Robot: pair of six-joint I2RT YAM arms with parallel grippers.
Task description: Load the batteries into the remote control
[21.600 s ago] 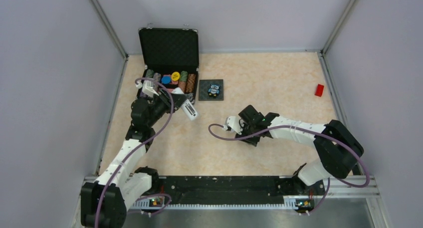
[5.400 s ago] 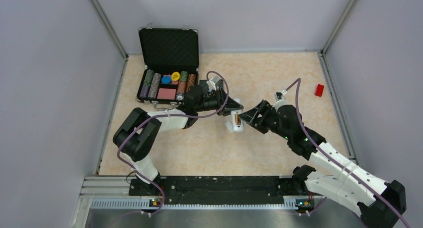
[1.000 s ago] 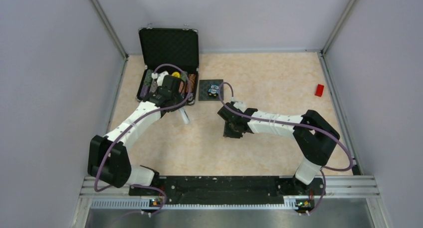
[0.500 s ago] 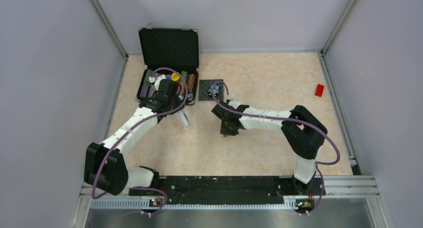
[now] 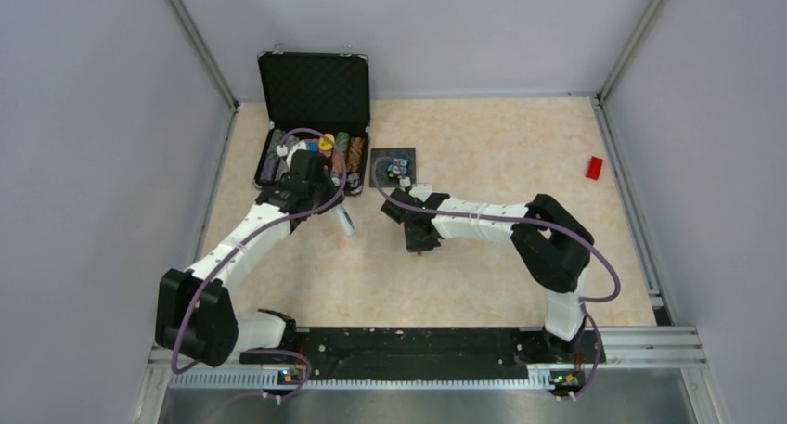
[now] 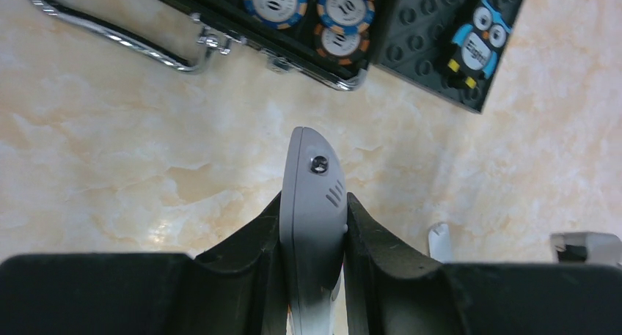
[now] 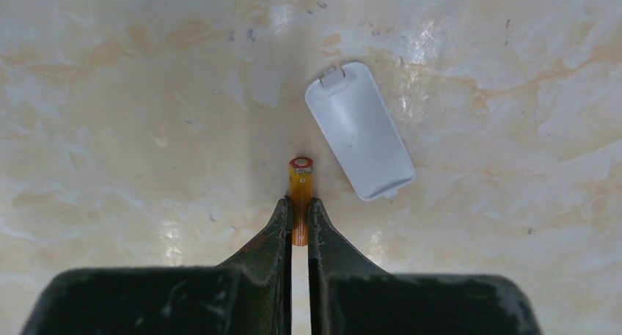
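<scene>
1. Far back on the left of the worktop (image 5: 501, 136) stands a black case (image 5: 314, 90), its lid upright and open.
2. Its lower tray holds poker chips (image 5: 356, 151) packed on edge in rows, with a yellow chip (image 5: 326, 143) lying loose on top. The left wrist view shows blue-and-orange chip faces at the front edge, behind the case's metal handle (image 6: 117, 38).
3. The left arm (image 5: 251, 234) reaches in over the case's front left corner and hides part of the tray.
4. Just right of the case lies a dark studded tile (image 6: 429, 31) with an owl picture, flat on the worktop.
5. The left gripper (image 6: 313, 203) is clamped on the remote control (image 6: 312, 170), one finger on each long side. The remote's rounded end pokes out past the fingertips towards the case. It sits just in front of the case, near the tile.
6. The right arm (image 5: 473, 222) stretches across the middle of the worktop, its wrist just in front of the tile.
7. The right gripper (image 7: 300, 207) is pinched tight on the orange battery (image 7: 301, 175), whose ringed end sticks out beyond the fingertips, low over the worktop.
8. A white battery cover (image 7: 359, 130) lies flat just beside that battery, to its right in the wrist view and not touching it.
9. A small red block (image 5: 594, 167) sits well apart at the right edge.
</scene>
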